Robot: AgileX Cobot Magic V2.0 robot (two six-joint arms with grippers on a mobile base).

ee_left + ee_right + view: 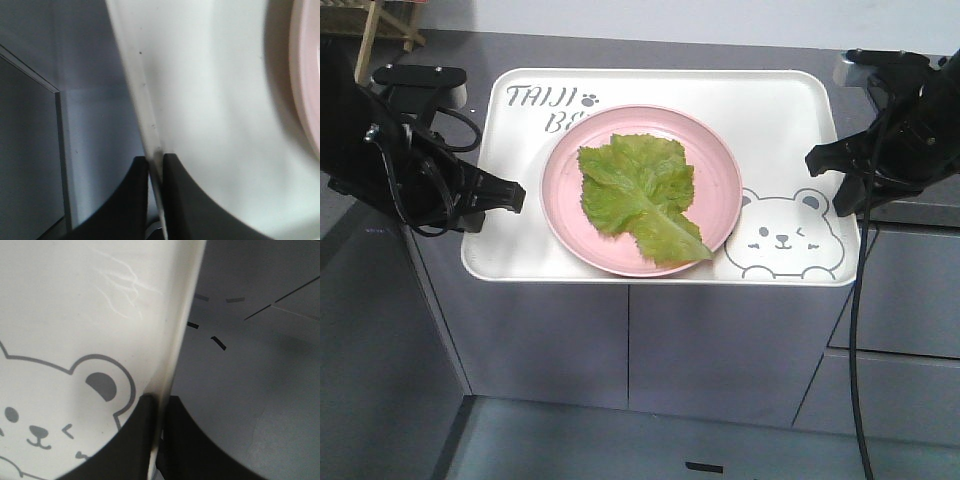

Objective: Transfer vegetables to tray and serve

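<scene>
Both grippers are working the serving step. We are pinching the tray (780, 110) by its two short rims, with the left gripper (156, 160) clamped on the left rim and the right gripper (161, 400) clamped on the right rim, beside the bear drawing (782, 238). The lettuce leaf (638, 192) is lying on the pink plate (556, 200), which is sitting on the tray a little left of centre.

We are judging that both arms should be moving together and keeping the tray level, so the plate is not sliding toward either rim. The pinch should be reaching deep enough that the thin rim is not slipping out.

We are failing to tell whether the tray is resting on the grey counter (650, 48) or hanging clear of it. The wrist views are showing rim, fingertips, the tray's surface and the grey beyond it, plus a blurred pink plate edge on the left and the bear drawing on the right, and the leaf is falling outside both.
</scene>
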